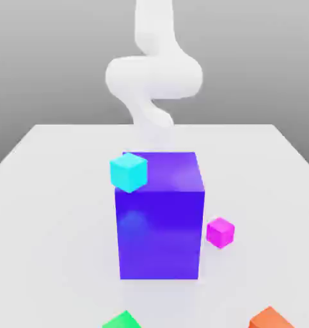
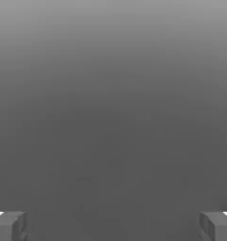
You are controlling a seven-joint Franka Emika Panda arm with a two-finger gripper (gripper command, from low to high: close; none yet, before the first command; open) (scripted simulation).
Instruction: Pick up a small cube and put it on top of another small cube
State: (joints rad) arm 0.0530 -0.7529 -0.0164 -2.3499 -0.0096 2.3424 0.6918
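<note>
The small magenta-pink cube rests on the white table, just off the lower right side of the big blue-violet cube in the exterior view. A small cyan cube shows at the big cube's upper left corner; whether it touches that cube I cannot tell. My white arm rises behind the big cube. In the hand view my gripper is open, its grey fingertips set far apart with nothing between them, facing a plain grey backdrop.
A green cube and an orange cube sit at the near edge of the table, partly cut off by the exterior view. The big blue-violet cube stands tall in the table's middle.
</note>
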